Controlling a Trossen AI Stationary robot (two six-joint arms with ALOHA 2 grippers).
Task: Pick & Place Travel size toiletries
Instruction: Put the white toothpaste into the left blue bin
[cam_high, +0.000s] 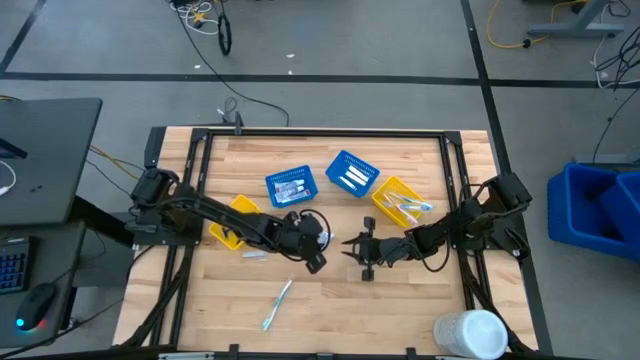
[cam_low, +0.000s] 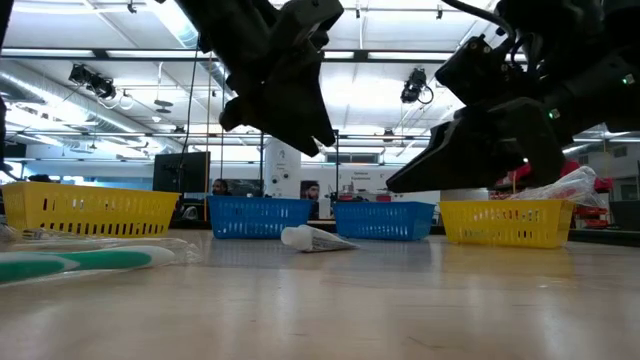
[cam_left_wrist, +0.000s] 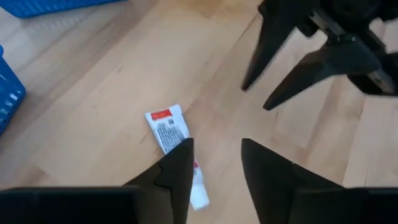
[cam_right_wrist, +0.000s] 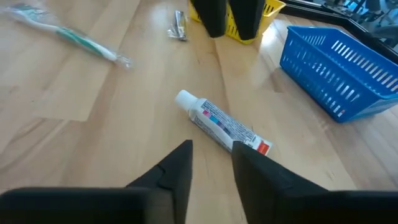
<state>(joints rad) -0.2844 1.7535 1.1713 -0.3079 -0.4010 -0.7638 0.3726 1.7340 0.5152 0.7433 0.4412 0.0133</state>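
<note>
Your tube (cam_right_wrist: 222, 126) lay flat on the table (cam_high: 400, 310) between both grippers — left gripper (cam_left_wrist: 214, 163) and right gripper (cam_right_wrist: 211, 163) empty, fingers apart. It looked light, soft, slippery — you'd pinch across its middle.

White tube (cam_right_wrist: 225, 127) lies before the right claw (cam_right_wrist: 211, 163).

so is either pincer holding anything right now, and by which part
Nothing is held. The left pincer and the right pincer are both empty above the table, and the white tube lies flat on the wood between them.
</note>
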